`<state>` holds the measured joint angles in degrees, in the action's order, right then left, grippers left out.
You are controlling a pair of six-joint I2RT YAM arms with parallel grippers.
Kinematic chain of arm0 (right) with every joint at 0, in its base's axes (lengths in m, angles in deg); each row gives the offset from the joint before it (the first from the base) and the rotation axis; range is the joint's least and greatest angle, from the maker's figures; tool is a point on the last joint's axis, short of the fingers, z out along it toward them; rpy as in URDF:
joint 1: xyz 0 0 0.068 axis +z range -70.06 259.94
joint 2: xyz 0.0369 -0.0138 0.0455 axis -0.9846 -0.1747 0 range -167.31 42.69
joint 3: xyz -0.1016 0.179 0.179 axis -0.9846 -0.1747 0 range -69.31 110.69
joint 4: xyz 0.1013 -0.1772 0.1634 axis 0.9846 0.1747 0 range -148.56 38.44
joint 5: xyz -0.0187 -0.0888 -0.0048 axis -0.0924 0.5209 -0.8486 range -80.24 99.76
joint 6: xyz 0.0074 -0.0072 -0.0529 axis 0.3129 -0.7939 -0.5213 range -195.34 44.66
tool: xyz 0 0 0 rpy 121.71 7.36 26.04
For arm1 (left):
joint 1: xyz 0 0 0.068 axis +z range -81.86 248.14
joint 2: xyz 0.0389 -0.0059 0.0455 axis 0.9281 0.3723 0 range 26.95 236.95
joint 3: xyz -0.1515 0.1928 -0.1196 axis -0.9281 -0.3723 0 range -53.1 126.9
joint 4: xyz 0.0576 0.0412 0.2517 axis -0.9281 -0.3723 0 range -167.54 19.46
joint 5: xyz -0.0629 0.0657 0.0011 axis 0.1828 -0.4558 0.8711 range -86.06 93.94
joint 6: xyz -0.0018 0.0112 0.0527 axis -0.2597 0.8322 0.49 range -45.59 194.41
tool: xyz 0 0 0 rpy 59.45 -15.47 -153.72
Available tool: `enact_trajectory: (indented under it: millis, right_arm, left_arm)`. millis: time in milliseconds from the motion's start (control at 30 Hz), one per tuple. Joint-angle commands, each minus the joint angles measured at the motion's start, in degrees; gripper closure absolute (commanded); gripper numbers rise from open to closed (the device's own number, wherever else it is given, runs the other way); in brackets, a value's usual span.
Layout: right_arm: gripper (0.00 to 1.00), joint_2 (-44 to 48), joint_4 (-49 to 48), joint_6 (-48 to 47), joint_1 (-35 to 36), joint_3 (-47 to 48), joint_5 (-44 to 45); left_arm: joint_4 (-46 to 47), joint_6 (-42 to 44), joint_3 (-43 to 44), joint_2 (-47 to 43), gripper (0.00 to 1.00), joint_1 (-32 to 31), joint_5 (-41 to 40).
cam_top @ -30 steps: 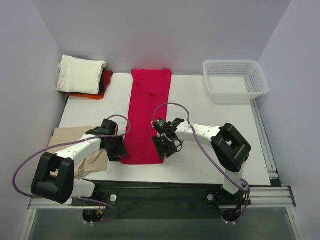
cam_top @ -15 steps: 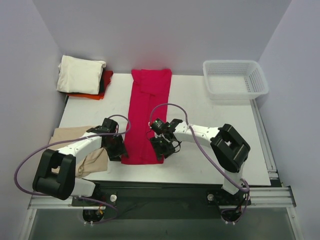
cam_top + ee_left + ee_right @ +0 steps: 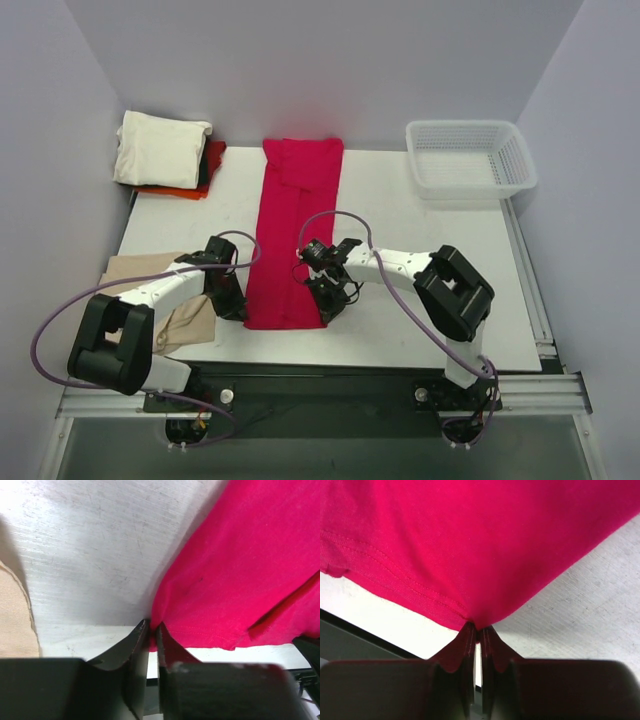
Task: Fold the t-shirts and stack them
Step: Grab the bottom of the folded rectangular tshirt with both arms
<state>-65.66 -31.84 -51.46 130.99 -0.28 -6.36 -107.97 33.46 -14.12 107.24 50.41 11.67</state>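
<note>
Red shirt: lies flat as a long narrow strip down the middle of the table, collar end at 12 o'clock, hem at 6 o'clock by the near edge.

Left gripper is at the hem's 7 o'clock corner, right gripper at its 5 o'clock corner. Both pairs of jaws are clamped on the cloth, each biting only the very tip of its corner.

Judged step: carry the hem toward 12 o'clock for a half fold.

Elsewhere: cream shirt folded on top of an orange shirt at 11 o'clock. Tan shirt lies loose at 8 o'clock, partly under the left arm. Basket at 1 o'clock.

Risks:
- Shallow bite: a corner may slip out on lifting and skew the fold.
- Unequal travel of the two arms would twist the strip.
- Cable of the right arm loops over the shirt and may drag and wrinkle it.
- Left arm could catch the tan shirt.
</note>
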Motion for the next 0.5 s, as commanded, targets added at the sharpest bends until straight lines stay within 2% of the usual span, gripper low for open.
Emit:
enact_trajectory:
  millis: [0, 100, 467]
  right_arm:
    - [1.0, -0.9, 3.4, -0.8, 0.1, 1.1, -0.7]
    - [1.0, -0.3, 3.5, -0.8, 0.1, 0.3, -0.2]
    - [1.0, 7.5, 3.8, 0.7, 0.5, -7.9, 1.2]
  left_arm:
    - [0.8, 1.0, -2.7, 2.9, 0.88, 0.0, -4.7]
    - [1.0, 1.2, -2.6, 2.9, 1.0, 0.0, -4.0]
    - [-1.2, 1.6, -1.1, -2.8, 1.0, 0.0, -1.0]
